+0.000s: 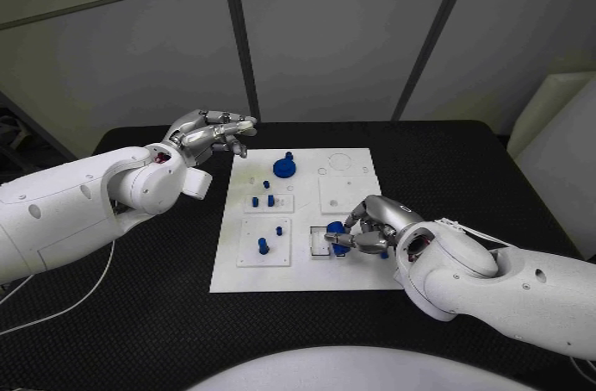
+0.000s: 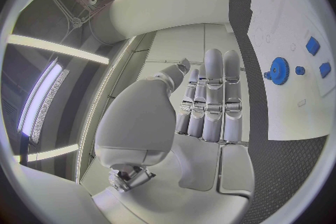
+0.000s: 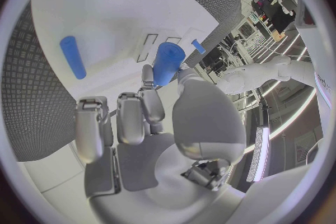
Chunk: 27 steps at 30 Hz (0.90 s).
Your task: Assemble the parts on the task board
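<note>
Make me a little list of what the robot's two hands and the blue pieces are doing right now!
left hand: raised off the board's far left corner, fingers curled together, holding nothing
right hand: above the task board, gripping a blue cylinder
blue gear: sits near the board's far edge
small blue pegs: stand in the left plates
table: black

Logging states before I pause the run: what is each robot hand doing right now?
Left robot hand: holds nothing, raised beside the task board.
Right robot hand: pinches a blue part over the board.
</note>
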Available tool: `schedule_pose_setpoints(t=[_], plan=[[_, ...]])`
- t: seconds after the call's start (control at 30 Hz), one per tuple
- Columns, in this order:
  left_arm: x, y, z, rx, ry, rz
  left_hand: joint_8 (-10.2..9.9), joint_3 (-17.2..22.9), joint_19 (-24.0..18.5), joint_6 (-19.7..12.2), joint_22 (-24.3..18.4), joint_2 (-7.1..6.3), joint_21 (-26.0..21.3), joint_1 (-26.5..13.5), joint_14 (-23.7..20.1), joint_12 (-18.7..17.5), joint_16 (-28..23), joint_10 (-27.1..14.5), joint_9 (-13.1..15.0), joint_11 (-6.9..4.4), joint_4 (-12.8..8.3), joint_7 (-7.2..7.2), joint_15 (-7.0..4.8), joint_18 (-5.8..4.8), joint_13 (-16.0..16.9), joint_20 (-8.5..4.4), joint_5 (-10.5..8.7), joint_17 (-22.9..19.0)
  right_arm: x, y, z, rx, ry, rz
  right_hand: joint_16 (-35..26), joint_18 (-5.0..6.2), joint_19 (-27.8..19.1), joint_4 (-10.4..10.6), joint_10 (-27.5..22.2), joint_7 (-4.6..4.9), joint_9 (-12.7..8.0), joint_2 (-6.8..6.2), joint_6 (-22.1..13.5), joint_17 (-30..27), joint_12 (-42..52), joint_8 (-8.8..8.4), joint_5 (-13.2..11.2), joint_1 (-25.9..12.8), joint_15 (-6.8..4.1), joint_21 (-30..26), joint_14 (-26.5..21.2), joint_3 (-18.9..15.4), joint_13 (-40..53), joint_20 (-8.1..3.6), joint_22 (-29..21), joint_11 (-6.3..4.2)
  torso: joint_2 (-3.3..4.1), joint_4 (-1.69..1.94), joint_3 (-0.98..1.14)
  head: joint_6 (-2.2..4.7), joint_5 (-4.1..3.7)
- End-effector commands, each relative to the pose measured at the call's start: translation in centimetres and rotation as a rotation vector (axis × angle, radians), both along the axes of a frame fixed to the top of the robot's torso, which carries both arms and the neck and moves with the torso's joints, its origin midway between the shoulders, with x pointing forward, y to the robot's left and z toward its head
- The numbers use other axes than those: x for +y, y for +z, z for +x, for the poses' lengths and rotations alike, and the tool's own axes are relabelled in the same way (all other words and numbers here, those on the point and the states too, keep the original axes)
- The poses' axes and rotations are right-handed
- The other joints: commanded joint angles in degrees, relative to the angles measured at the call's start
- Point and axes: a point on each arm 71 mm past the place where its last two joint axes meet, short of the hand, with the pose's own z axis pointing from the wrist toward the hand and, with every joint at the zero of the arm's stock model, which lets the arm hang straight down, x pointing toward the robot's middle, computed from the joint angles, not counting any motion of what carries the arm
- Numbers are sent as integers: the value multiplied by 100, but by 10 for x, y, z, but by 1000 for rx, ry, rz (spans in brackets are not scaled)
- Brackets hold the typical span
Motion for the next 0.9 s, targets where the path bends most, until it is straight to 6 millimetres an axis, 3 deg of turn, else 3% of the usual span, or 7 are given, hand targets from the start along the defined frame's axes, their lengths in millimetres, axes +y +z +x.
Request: schedule_pose_setpoints(t=[0.03,0.37,0.5,0.53,0.7,0.8,0.9], plan=[[-2,2,0,-5,-10,-10,-26,-28,32,-48,-5,24,-33,-7,-2,-17,-22,-43,5,-5,-3,0,35,-70,8,-2,-31,-5,6,-4,1,45,20,-15,21,-86,605,4,49,-66,26,-11,92,4,17,-47,-5,-111,-44,17,238,-47,14,-39,1509,-5,5,-3,-3,0,17],[-3,2,0,-5,-12,-11,-26,-28,32,-48,-5,24,-33,-7,-2,-17,-22,-43,5,-5,-3,0,35,-70,8,-2,-31,-5,18,-9,9,45,27,-55,7,-86,605,7,52,-82,190,-51,144,-16,-22,-82,-120,-533,-55,17,232,-53,21,-49,1509,-16,6,-5,2,10,39],[-3,2,0,-5,-12,-11,-26,-28,32,-48,-5,24,-33,-7,-2,-17,-22,-43,5,-5,-3,0,35,-70,8,-2,-31,-5,18,-10,11,30,20,-59,-21,-86,605,8,33,-78,271,-113,134,-63,-82,-115,-533,-768,-53,17,220,-86,-5,-51,1509,-13,2,-9,0,3,47],[-3,2,0,-5,-12,-11,-26,-28,32,-48,-5,24,-33,-7,-2,-17,-22,-43,5,-5,-3,0,35,-70,8,-2,-31,-5,18,-10,12,22,18,-59,-38,-86,605,11,20,-70,298,-174,110,-90,-113,-138,-684,-858,-50,17,214,-116,-21,-49,1509,-7,4,-10,4,5,51],[-3,2,0,-5,-12,-11,-26,-28,32,-48,-5,24,-33,-7,-2,-17,-22,-43,5,-5,-3,0,35,-70,8,-2,-31,-5,20,-9,13,4,17,-59,-91,-86,605,25,-34,-55,355,-427,41,-173,-233,-195,-753,-1193,-48,17,191,-351,-93,-53,1509,4,6,-10,7,7,62],[-3,2,0,-4,-13,-10,-26,-28,32,-48,-5,24,-33,-7,-2,-17,-22,-43,5,-5,-3,0,35,-70,8,-2,-31,-5,20,-9,14,-2,18,-60,-117,-86,605,9,-60,-48,421,-223,20,-201,-298,-223,-767,-1362,-42,17,183,-799,-123,-54,1509,7,7,-10,6,4,64],[-2,2,0,-4,-12,-10,-26,-28,32,-48,-5,24,-33,-7,-2,-17,-22,-43,5,-5,-3,0,35,-70,8,-2,-31,-5,20,-8,14,-8,18,-60,-134,-86,605,10,-74,-47,444,-182,16,-227,-337,-232,-759,-1376,-42,17,178,-907,-146,-52,1509,10,7,-15,6,0,68]])
